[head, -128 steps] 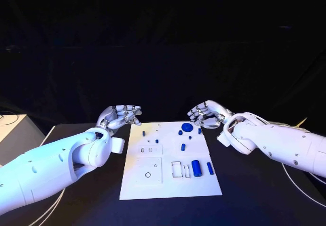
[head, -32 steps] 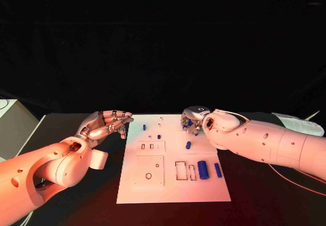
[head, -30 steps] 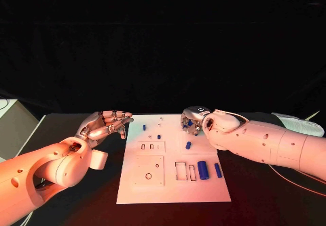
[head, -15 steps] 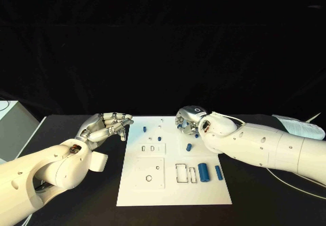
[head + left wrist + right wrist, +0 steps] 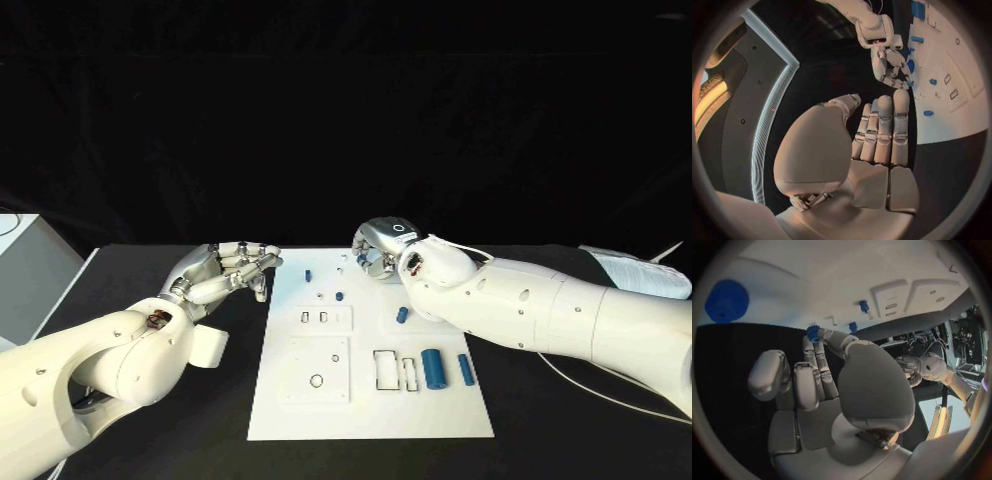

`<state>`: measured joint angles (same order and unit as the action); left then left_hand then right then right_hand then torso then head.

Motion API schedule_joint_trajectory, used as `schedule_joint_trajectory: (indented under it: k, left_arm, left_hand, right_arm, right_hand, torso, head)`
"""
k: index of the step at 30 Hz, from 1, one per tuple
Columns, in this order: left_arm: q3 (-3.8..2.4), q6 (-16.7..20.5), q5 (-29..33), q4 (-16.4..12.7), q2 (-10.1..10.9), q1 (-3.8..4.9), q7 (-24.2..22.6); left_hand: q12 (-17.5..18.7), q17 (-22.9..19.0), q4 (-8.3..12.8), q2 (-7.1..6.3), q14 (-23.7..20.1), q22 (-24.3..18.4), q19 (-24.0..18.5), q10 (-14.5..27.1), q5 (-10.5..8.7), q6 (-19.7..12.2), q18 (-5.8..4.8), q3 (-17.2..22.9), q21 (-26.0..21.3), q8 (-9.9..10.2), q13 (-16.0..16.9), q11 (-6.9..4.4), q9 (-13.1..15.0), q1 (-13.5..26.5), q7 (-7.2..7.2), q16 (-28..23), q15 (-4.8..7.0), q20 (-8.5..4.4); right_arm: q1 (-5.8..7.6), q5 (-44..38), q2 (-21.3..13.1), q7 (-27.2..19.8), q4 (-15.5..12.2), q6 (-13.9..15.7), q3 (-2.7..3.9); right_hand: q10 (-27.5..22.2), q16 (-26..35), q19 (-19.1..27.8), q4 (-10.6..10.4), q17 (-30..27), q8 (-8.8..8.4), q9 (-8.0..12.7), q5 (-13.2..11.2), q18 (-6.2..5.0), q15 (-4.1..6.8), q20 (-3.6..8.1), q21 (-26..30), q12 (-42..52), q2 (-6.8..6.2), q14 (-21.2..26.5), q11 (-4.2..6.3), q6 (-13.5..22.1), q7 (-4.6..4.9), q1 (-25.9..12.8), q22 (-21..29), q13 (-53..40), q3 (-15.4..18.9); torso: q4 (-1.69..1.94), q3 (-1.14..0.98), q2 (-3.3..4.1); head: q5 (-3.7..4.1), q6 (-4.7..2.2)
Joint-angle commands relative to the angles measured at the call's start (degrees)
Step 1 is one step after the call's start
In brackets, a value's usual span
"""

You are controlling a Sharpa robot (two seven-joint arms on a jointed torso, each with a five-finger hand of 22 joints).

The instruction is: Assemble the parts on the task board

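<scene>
Here the white board (image 5: 369, 400) lies mid-bench (image 5: 577, 440), dark bench bare along both its long edges. The right robot hand (image 5: 384, 252) hangs over the board's far edge, pinching a small blue part (image 5: 813, 333) at its fingertips. The left robot hand (image 5: 224, 271) hovers just off the board's left edge, fingers loosely apart, holding nothing. Blue parts (image 5: 433, 362) lie near the right edge.
</scene>
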<state>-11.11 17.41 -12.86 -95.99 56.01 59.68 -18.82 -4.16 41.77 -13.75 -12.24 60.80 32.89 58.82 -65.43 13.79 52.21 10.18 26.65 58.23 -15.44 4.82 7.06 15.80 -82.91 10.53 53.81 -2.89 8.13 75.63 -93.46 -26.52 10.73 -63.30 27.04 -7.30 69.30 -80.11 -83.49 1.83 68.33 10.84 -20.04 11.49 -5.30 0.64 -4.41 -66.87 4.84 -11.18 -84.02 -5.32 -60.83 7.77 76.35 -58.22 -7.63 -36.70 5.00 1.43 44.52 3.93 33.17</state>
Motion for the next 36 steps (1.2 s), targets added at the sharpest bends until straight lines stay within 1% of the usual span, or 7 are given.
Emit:
schedule_joint_trajectory:
  k: [1, 2, 12, 18, 26, 28, 36]
  left_arm:
    - [-0.08, -0.5, 0.1, -0.2, -0.2, 0.03, -0.5]
    - [-0.09, -0.5, 0.1, -0.2, -0.2, 0.03, -0.5]
    - [-0.16, -0.5, 0.0, -0.2, -0.5, 0.05, -0.4]
    - [-0.27, -0.4, 0.0, -0.4, -0.5, 0.06, -0.4]
    - [-0.45, -0.5, 0.0, -0.5, -0.7, 0.08, -0.3]
    - [-0.52, -0.5, 0.0, -0.6, -0.6, 0.08, -0.2]
    - [-0.67, -0.4, 0.0, -0.7, -0.4, 0.08, -0.2]
  left_hand:
    - [0.3, 0.0, 0.1, 0.12, -0.5, 0.0, -0.5, 0.4, -0.37, -0.5, 0.34, 0.3, 0.3, 0.1, -0.1, 0.02, 0.1, 0.4, -0.04, 0.2, 0.0, 0.01]
    - [0.3, 0.0, 0.1, 0.12, -0.5, 0.0, -0.5, 0.4, -0.37, -0.5, 0.34, 0.3, 0.3, 0.1, -0.1, 0.02, 0.1, 0.4, -0.04, 0.2, 0.0, 0.01]
    - [0.3, 0.0, 0.1, 0.12, -0.5, 0.0, -0.5, 0.4, -0.37, -0.5, 0.34, 0.3, 0.3, 0.1, -0.1, 0.02, 0.1, 0.4, -0.04, 0.2, 0.0, 0.01]
    - [0.3, 0.0, 0.1, 0.12, -0.5, 0.0, -0.5, 0.4, -0.37, -0.5, 0.34, 0.3, 0.3, 0.1, -0.1, 0.02, 0.1, 0.4, -0.04, 0.2, 0.0, 0.01]
    - [0.3, 0.0, 0.2, 0.12, -0.5, 0.1, -0.6, 0.5, -0.39, -0.5, 0.35, 0.4, 0.4, 0.1, 0.0, 0.03, 0.1, 0.3, -0.03, 0.2, -0.02, 0.04]
    - [0.3, 0.0, 0.2, 0.12, -0.5, 0.1, -0.6, 0.5, -0.39, -0.5, 0.35, 0.4, 0.4, 0.1, 0.0, 0.03, 0.1, 0.3, -0.03, 0.2, -0.02, 0.04]
    - [0.3, 0.0, 0.2, 0.12, -0.5, 0.1, -0.6, 0.5, -0.39, -0.5, 0.35, 0.4, 0.4, 0.1, 0.0, 0.03, 0.1, 0.3, -0.03, 0.2, -0.02, 0.04]
  right_arm:
    - [0.04, -1.6, 1.1, 1.0, 1.0, 3.0, 0.13]
    - [0.04, -1.7, 1.3, 1.2, 1.1, 3.3, 0.16]
    - [0.07, -1.8, 3.2, 1.2, 2.9, 4.0, 0.31]
    - [0.1, -1.7, 3.8, 1.1, 4.0, 3.6, 0.32]
    - [0.12, -1.7, 4.3, 1.0, 5.2, 3.0, 0.32]
    - [0.12, -1.7, 4.4, 1.0, 5.4, 2.7, 0.31]
    - [0.1, -1.7, 4.2, 0.8, 5.8, 1.5, 0.29]
  right_hand:
    - [1.8, -0.3, -0.1, 0.2, 0.1, 0.28, 0.0, 0.0, -0.59, 0.57, 0.25, -0.1, 0.2, 0.17, -2.3, 1.51, -0.2, 0.19, 0.9, 0.0, -1.3, -0.1]
    - [1.7, -0.4, -0.1, 0.2, 0.3, 0.28, -0.1, 0.0, -0.56, 0.56, 0.25, -0.2, 0.1, 0.13, -2.4, 1.49, -0.2, 0.19, 0.9, -0.2, -1.3, -0.1]
    - [1.7, -0.5, -0.2, 0.2, 0.5, 0.3, -0.1, 0.1, -0.51, 0.55, 0.25, -0.3, 0.1, 0.13, -2.4, 1.48, -0.2, 0.2, 0.8, -0.4, -1.3, -0.1]
    - [1.7, -0.6, -0.2, 0.2, 0.5, 0.3, -0.2, 0.0, -0.49, 0.53, 0.25, -0.4, 0.0, 0.06, -2.4, 1.44, -0.2, 0.22, 0.7, -0.6, -1.3, -0.1]
    - [1.6, -0.6, -0.2, 0.2, 0.6, 0.29, -0.2, 0.0, -0.48, 0.51, 0.24, -0.4, -0.1, 0.01, -2.4, 1.42, -0.2, 0.22, 0.6, -0.6, -1.3, -0.1]
    - [1.6, -0.6, -0.2, 0.2, 0.6, 0.29, -0.2, 0.0, -0.48, 0.51, 0.24, -0.4, -0.1, 0.01, -2.4, 1.42, -0.2, 0.22, 0.6, -0.6, -1.3, -0.1]
    - [1.6, -0.6, -0.2, 0.2, 0.6, 0.28, -0.2, 0.0, -0.47, 0.48, 0.23, -0.4, -0.2, -0.06, -2.4, 1.4, -0.2, 0.24, 0.5, -0.6, -1.3, -0.1]
  torso:
    - [0.4, 0.3, 0.17]
    - [0.35, 0.25, 0.15]
    - [1.38, 0.97, 0.33]
    - [1.6, 1.26, 0.42]
    - [1.56, 1.14, 0.67]
    - [1.64, 1.13, 0.7]
    - [1.84, 1.22, 0.82]
  head:
    - [-0.06, -0.03]
    - [-0.1, -0.01]
    - [0.21, -0.1]
    - [0.35, -0.12]
    - [0.12, -0.36]
    - [0.04, -0.09]
    - [-0.01, 0.07]
